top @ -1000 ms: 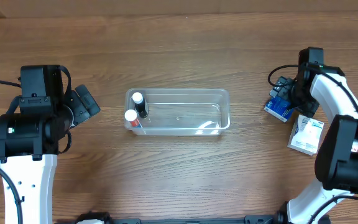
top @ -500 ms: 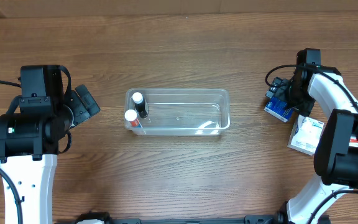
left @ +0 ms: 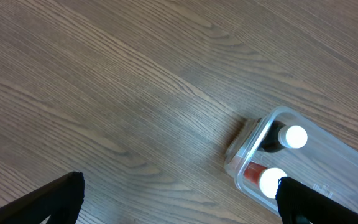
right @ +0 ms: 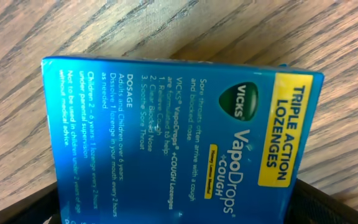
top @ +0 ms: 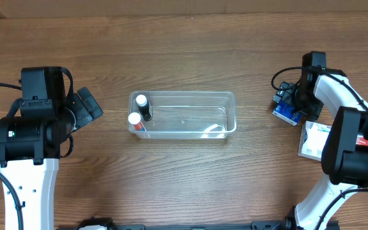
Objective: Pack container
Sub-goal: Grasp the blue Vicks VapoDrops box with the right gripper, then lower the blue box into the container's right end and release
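My right hand straddles the blue lozenge box; I cannot tell if it pinches yet. A crooked hold could drop the box short of the container, well apart to its right. My left hand hangs spread.

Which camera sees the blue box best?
The right wrist camera: the blue box fills the picture and its Vicks VapoDrops lettering is readable. Overhead shows it small, partly under the right arm. The left wrist camera misses it.
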